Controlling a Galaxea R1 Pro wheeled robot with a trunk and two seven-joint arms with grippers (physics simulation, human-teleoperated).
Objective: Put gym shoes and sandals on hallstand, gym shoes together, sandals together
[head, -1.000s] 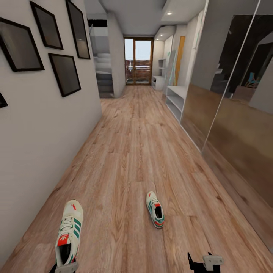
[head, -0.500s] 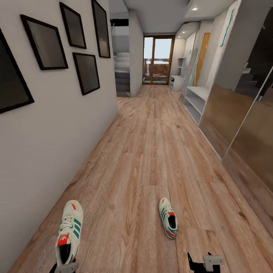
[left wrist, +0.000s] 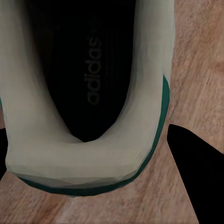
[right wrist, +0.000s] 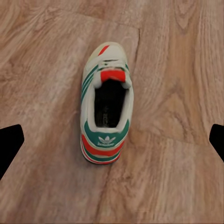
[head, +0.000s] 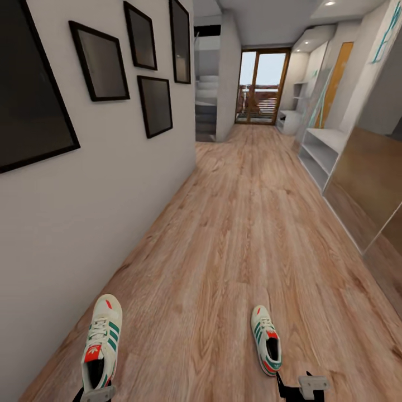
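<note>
On the corridor floor (head: 234, 234) – one gym shoe (head: 266, 346) | framed pictures (head: 100, 61) on the wall

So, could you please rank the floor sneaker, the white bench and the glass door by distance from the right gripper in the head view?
1. Floor sneaker, just ahead of the right gripper.
2. White bench, along the right wall.
3. Glass door, at the corridor's far end.

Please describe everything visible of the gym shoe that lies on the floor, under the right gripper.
The gym shoe is white with green side stripes, a red-orange tongue label and a red and green heel. It looks like leather or canvas. It lies upright on its sole on the wood-grain floor, toe pointing down the corridor. The right gripper hangs above it, jaws wide apart, not touching it.
</note>
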